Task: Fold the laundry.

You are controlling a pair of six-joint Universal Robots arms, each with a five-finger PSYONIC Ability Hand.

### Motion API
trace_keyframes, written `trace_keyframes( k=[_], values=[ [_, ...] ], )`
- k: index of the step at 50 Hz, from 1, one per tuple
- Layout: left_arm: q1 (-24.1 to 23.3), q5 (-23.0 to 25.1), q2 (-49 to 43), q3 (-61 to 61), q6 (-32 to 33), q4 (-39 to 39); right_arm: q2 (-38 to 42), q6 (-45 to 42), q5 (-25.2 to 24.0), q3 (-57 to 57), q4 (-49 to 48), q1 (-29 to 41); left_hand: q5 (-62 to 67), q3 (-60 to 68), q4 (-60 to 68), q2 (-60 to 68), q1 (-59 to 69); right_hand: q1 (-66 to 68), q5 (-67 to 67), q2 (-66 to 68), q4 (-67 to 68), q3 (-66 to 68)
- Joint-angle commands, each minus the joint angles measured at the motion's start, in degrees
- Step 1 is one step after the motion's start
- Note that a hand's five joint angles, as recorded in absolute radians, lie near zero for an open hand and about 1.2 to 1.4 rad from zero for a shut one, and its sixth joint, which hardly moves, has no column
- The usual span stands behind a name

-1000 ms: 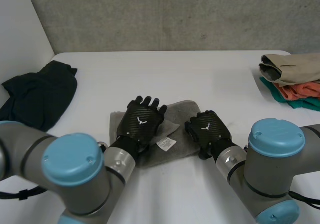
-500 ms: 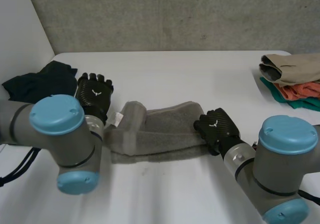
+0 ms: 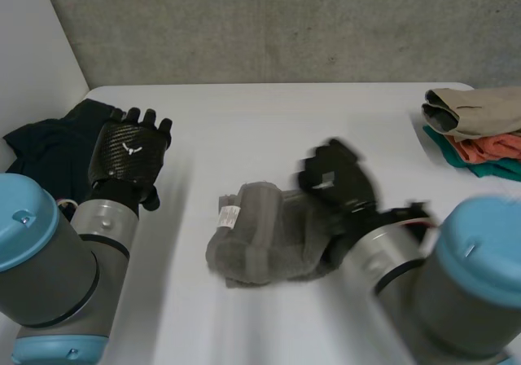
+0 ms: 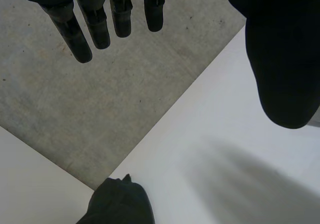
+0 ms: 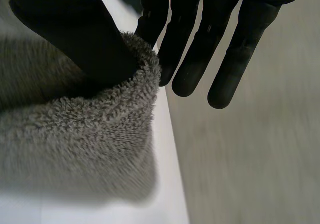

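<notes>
The towel [image 3: 260, 235] lies mid-tabletop [image 3: 269, 120] as a loose, rumpled bundle, not a neat fold. Its long axis runs side to side, the label [image 3: 229, 214] end toward the left arm and the other end at the right hand [image 3: 338, 178]. In the right wrist view that hand's thumb presses the towel's rim against its straight fingers [image 5: 190, 69], pinching it. The left hand [image 3: 130, 153] hovers over the tabletop near the black garment [image 3: 49, 149], fingers [image 4: 100, 24] straight and apart, holding nothing. A folded stack [image 3: 476, 133] sits at the right edge, so some laundry looks done. The towel likely needs finishing, and the black garment is unfolded.
</notes>
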Motion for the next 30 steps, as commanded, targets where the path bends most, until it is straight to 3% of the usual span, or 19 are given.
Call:
trace_keyframes(
  k=[1,2,3,5,6,9,13,14,18,22,30],
  values=[
    [0.3,-1.0,0.3,-0.8,-1.2,-0.5,12.9,-6.3,-15.5,-0.9,-9.6,11.8,-2.7,-1.9,-1.5,-1.7,-0.7,17.1,12.1,12.7,11.5,12.0],
    [0.3,-1.2,0.6,-0.9,-1.6,-0.7,15.6,-7.7,-16.5,-2.3,-8.5,12.1,-2.7,-1.9,-1.5,-1.7,-0.7,17.1,12.1,12.7,11.5,12.0],
    [0.3,-1.3,0.6,-0.9,-1.9,-0.8,16.7,-8.3,-16.3,-3.1,-7.9,12.1,-2.7,-1.9,-1.5,-1.7,-0.7,7.6,2.6,3.2,1.9,2.5],
    [0.3,-1.3,0.9,-0.8,-2.3,-0.8,18.0,-8.4,-15.1,-4.8,-6.7,11.7,-2.7,-1.9,-1.5,-1.7,-0.7,-27.1,-32.1,-31.5,-32.8,-32.2],
    [0.4,-1.3,1.2,-0.5,-2.8,-0.9,18.0,-6.5,-13.1,-5.9,-5.9,11.1,-2.7,-1.9,-1.5,-1.7,-0.7,-52.9,-57.9,-57.3,-58.5,-58.0],
    [0.5,-1.2,1.7,-0.1,-3.4,-1.0,16.4,0.5,-10.7,-6.5,-6.3,10.2,-2.7,-1.9,-1.5,-1.7,-0.7,-52.9,-57.9,-57.3,-58.5,-58.0],
    [0.3,-0.8,2.4,1.7,-4.8,-1.1,7.0,22.2,-11.2,-4.8,-7.1,7.2,-2.7,-1.9,-1.5,-1.7,-0.7,-52.9,-57.9,-57.3,-58.5,-58.0],
    [0.1,-0.5,2.5,2.7,-5.5,-1.3,3.4,30.9,-11.4,-3.9,-7.1,5.7,-2.7,-1.9,-1.5,-1.7,-0.7,-52.9,-57.9,-57.3,-58.5,-58.0],
    [-1.3,1.0,2.4,5.3,-7.5,-2.8,-1.4,48.0,-11.9,-2.9,-5.2,2.3,-2.7,-1.9,-1.5,-1.7,-0.7,-52.9,-57.9,-57.3,-58.5,-58.0],
    [-3.7,3.2,2.2,8.0,-10.9,-5.8,-3.0,55.9,-12.1,-3.5,1.8,-2.5,-2.7,-1.9,-1.5,-1.7,-0.7,-52.9,-57.9,-57.3,-58.5,-58.0],
    [-8.7,13.3,-3.6,13.3,-20.1,-11.9,-0.1,57.5,-12.5,-8.1,20.3,-12.2,-2.7,-1.9,-1.5,-1.7,-0.7,-52.9,-57.9,-57.3,-58.5,-58.0]
  ],
)
